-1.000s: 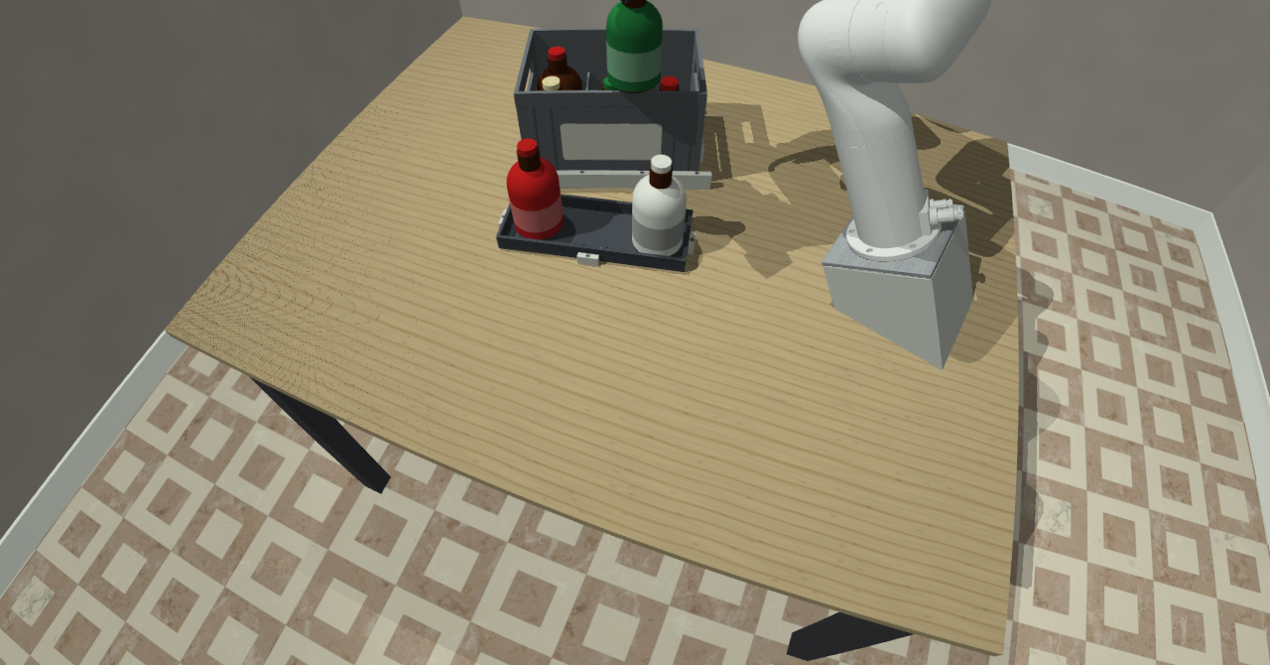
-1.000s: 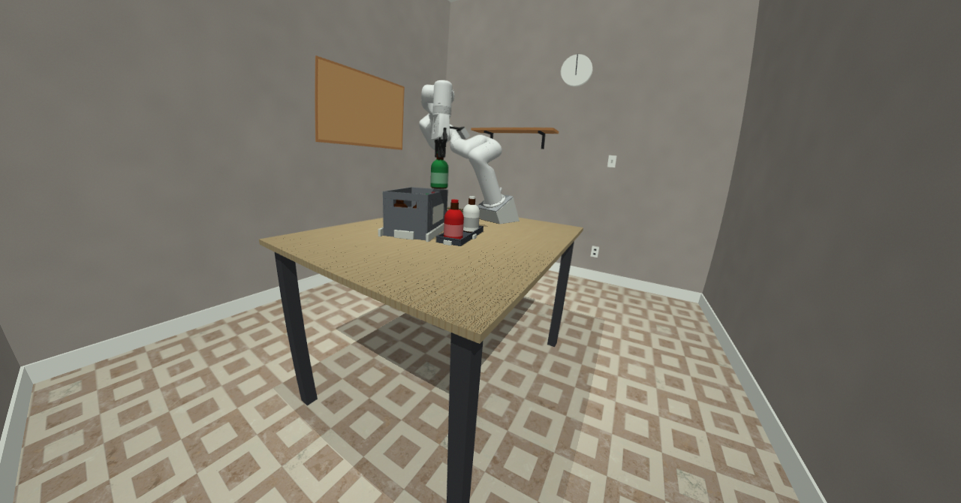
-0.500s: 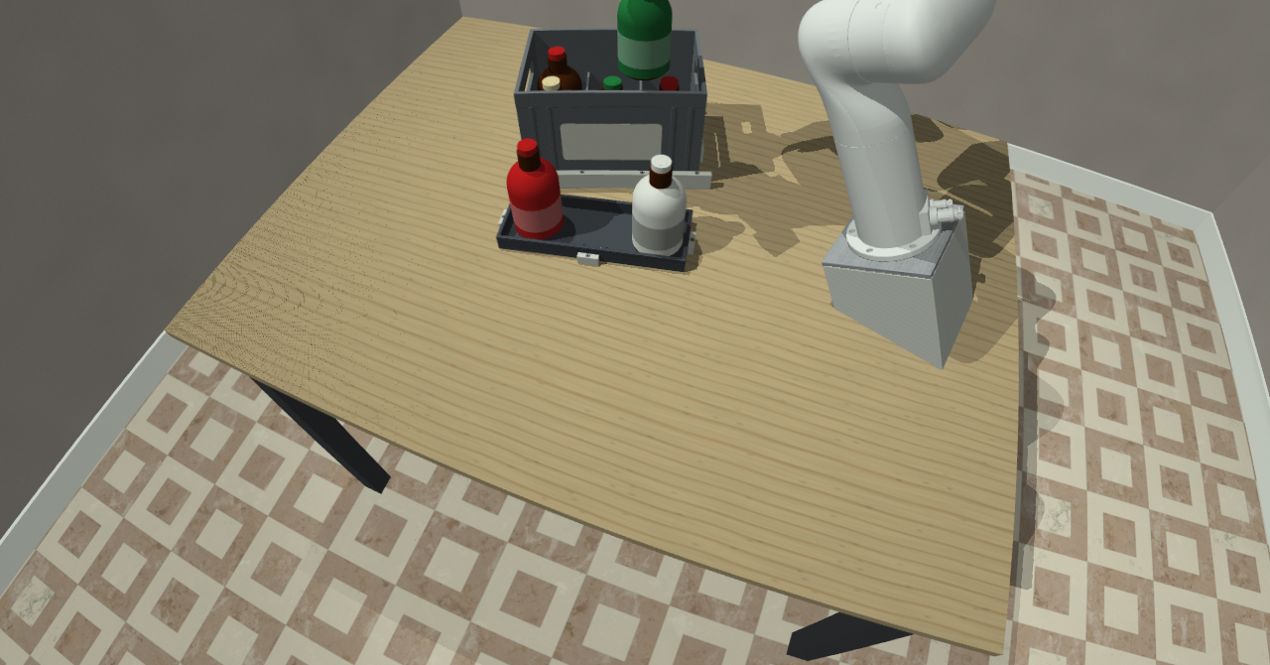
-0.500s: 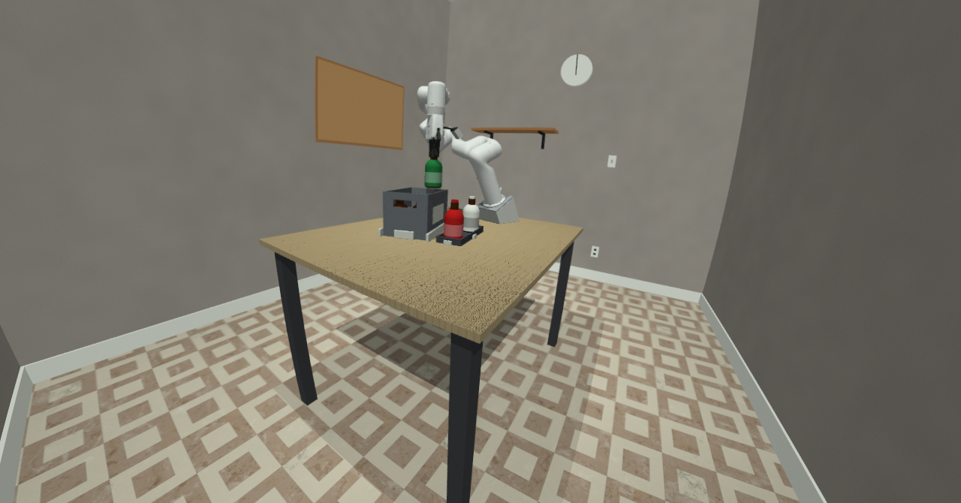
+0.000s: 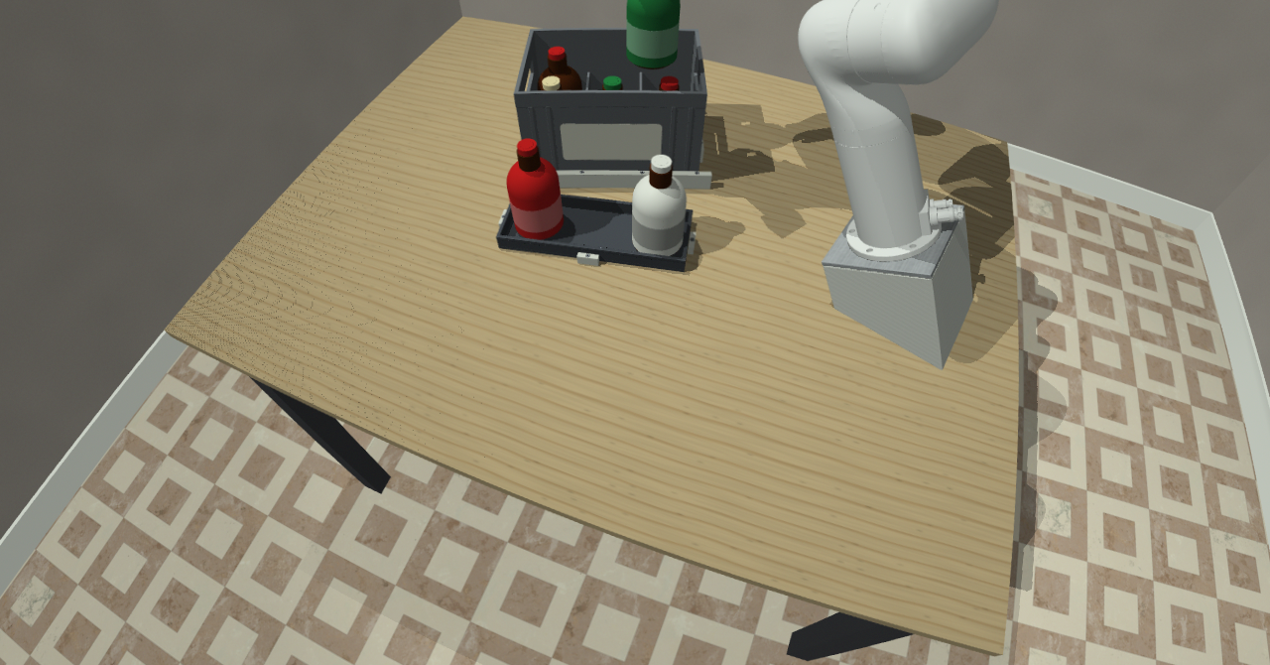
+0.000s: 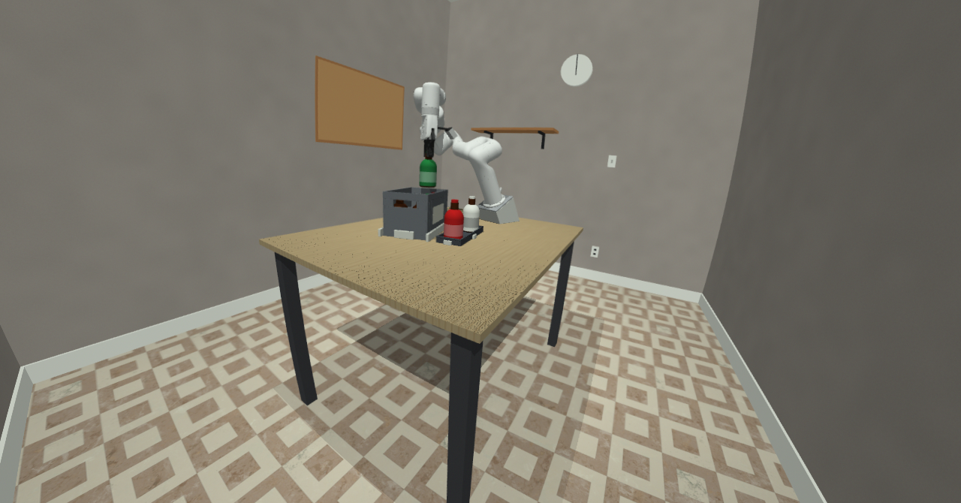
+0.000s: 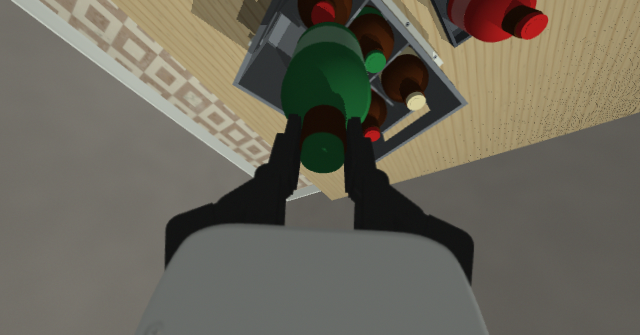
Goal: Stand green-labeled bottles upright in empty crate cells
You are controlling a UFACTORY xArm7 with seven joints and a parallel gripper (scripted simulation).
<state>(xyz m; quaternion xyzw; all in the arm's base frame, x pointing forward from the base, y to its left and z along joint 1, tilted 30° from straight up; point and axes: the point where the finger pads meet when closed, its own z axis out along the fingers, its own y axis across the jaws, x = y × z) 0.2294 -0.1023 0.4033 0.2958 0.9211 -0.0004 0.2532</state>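
We see even, fairly bright light across all 3 views, no glare or blown-out spots. The arm [image 5: 874, 119] throws a hard-edged shadow on the table [image 5: 621, 376] to its right & toward the crate [image 5: 610, 128], so the light comes from the left/front side in the top view. In the exterior view the table casts a soft dark patch on the floor [image 6: 604, 399] beneath it. Walls bow noticeably at the frame edges there, wide-angle distortion. Wood grain shows moiré speckle toward the table's far-left corner in the top view. Wrist view is sharp throughout; the gripper [image 7: 322, 140] housing fills the bottom as a flat grey mass w/ little shading.
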